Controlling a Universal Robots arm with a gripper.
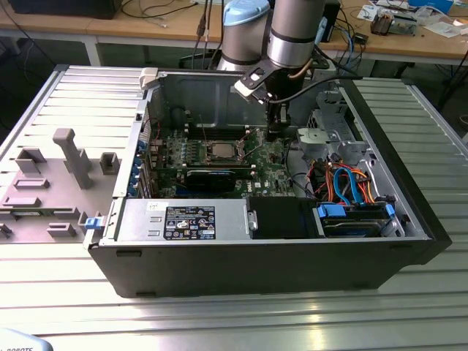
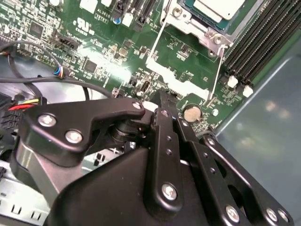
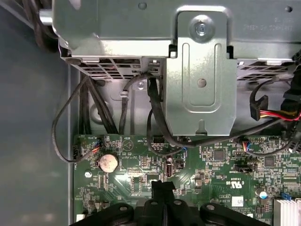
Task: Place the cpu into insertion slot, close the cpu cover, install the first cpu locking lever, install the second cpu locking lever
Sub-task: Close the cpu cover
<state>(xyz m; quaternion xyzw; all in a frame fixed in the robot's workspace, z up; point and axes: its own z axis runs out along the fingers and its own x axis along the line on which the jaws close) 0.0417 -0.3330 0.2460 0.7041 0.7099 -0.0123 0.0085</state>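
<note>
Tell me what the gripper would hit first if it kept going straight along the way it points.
Most likely the green circuit board, at the small components beside the coin cell battery. The gripper, shut, points tip-first at that patch; how wide the gap is cannot be judged.

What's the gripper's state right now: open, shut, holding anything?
The gripper: shut, fingers pressed together with nothing held, tip over the green motherboard.
</note>
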